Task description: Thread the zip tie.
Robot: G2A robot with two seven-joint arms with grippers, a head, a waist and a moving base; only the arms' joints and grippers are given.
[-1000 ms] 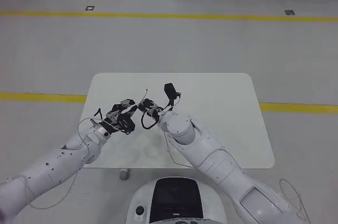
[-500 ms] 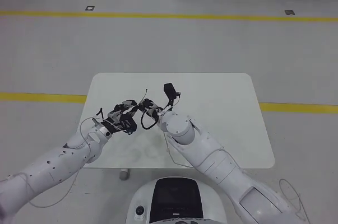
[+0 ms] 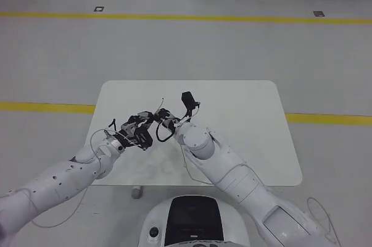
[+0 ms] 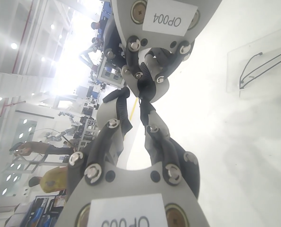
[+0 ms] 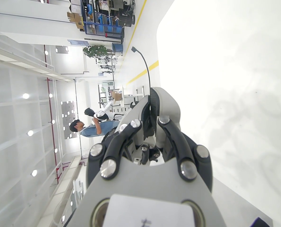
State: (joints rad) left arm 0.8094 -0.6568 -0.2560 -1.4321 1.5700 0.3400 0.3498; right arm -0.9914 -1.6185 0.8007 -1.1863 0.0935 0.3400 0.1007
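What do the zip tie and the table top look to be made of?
Zip tie: thin matt black plastic, likely nylon; it bows smoothly out of the shut right gripper. Table: smooth white board, perhaps laminate; even surface, rounded corner, soft shadows.

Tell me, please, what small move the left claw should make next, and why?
Probably close the left claw gently on the thin black plastic zip tie: the right claw is shut on its strap, with the square head sticking out beyond, and the open left claw sits tip to tip with it.
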